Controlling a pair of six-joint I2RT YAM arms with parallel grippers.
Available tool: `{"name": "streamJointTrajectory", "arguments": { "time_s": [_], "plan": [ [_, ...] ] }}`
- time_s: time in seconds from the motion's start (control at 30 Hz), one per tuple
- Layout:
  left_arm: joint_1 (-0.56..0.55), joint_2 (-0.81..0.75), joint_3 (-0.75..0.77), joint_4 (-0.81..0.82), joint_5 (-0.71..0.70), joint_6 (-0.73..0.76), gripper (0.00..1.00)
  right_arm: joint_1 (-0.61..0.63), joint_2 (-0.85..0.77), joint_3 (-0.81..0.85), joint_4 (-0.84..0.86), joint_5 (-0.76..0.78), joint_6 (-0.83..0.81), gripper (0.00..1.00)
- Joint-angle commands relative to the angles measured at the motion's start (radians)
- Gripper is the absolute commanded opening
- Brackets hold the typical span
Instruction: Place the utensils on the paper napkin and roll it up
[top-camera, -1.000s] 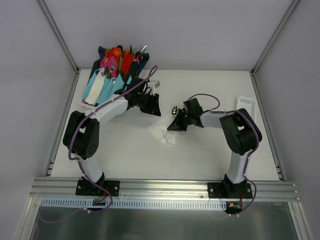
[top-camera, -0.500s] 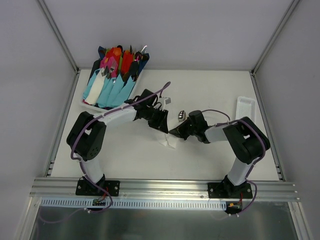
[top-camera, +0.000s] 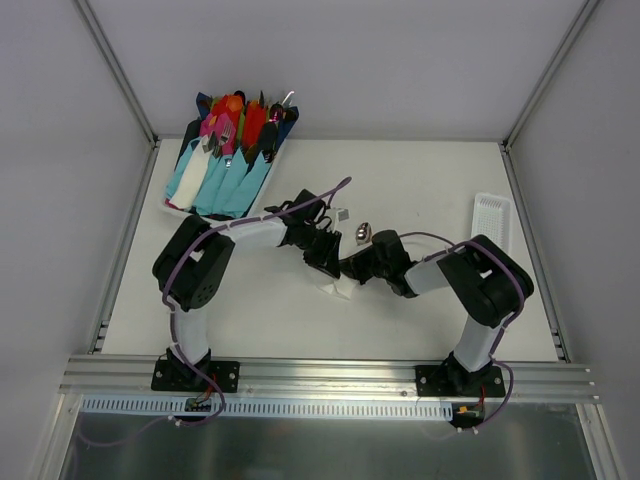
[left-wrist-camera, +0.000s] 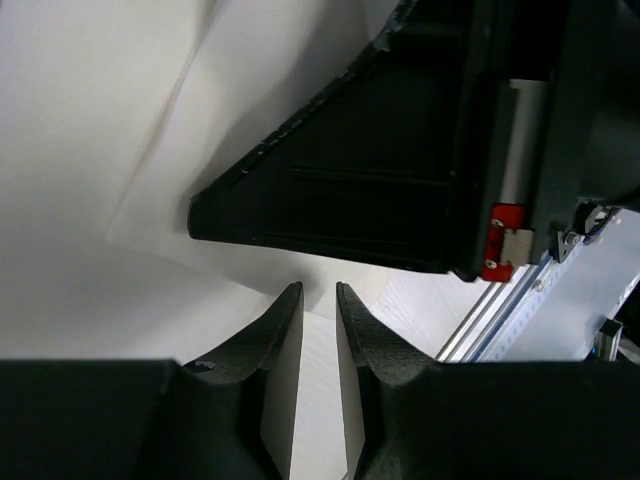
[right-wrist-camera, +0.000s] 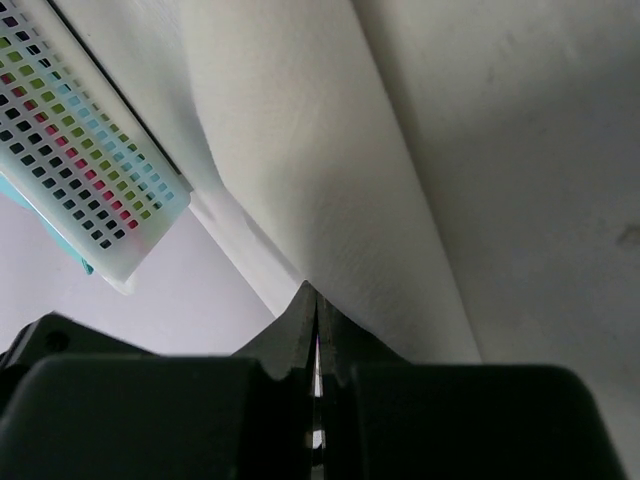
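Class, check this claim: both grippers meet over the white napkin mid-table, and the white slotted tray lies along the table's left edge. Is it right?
No: the top external view shows the white slotted tray along the table's right edge, not its left. The rest holds.

The jaws sit pressed together against a fold of the paper napkin (right-wrist-camera: 330, 180), a perforated white tray (right-wrist-camera: 80, 150) upper left.

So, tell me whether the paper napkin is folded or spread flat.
Folded, not spread: in the right wrist view the paper napkin lies doubled over in a raised band; the left wrist view shows overlapping layers.
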Motion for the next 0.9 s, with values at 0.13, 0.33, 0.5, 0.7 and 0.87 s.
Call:
{"name": "streamJointTrajectory", "arguments": {
  "time_s": [0.13,0.33,0.5,0.7,0.87],
  "plan": [
    [0.001,0.060,0.028,0.035,-0.062,-0.052,0.19,-0.010,0.060,-0.052,-0.196,0.034,-0.015,0.00],
    [0.035,0.129,0.033,-0.002,-0.135,-0.042,0.16,-0.057,0.017,-0.032,-0.198,-0.005,-0.102,0.00],
    [0.057,0.158,0.068,-0.065,-0.165,0.009,0.15,-0.139,-0.043,0.019,-0.247,-0.067,-0.268,0.03],
    [0.069,0.186,0.138,-0.123,-0.188,0.090,0.14,-0.226,-0.036,0.245,-0.467,-0.195,-0.527,0.06],
    [0.084,0.206,0.215,-0.177,-0.179,0.201,0.14,-0.232,0.039,0.460,-0.751,-0.206,-0.796,0.05]
  ]
}}
